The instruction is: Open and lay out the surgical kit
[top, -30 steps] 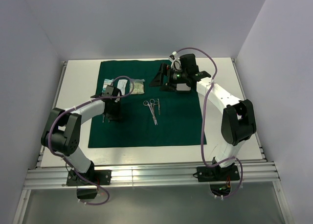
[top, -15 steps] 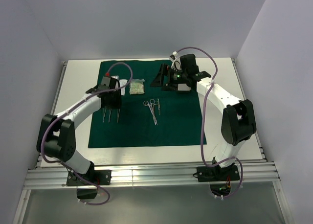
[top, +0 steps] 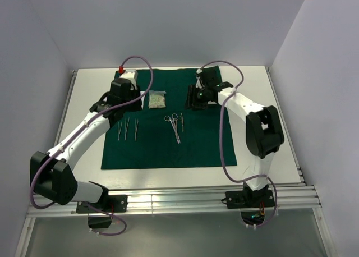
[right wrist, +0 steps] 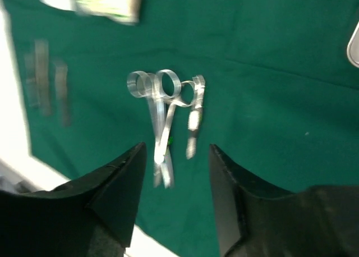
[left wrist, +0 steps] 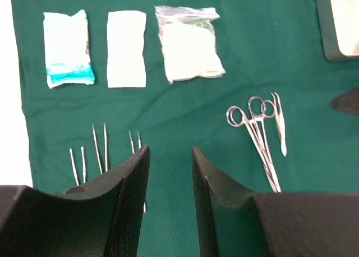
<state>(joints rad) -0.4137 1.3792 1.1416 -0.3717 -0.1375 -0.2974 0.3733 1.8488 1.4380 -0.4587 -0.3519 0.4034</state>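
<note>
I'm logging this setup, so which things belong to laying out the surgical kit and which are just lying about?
Job: cloth, teal packet, white packet, clear packet, tweezers, clamps, tray.
Lying about: nothing I can see; only the table underneath.

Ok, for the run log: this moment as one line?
cloth wrap: spread flat; packets: three in a row; tweezers: four pairs; clamps: mid-cloth; left gripper: open, empty; right gripper: open, empty
</note>
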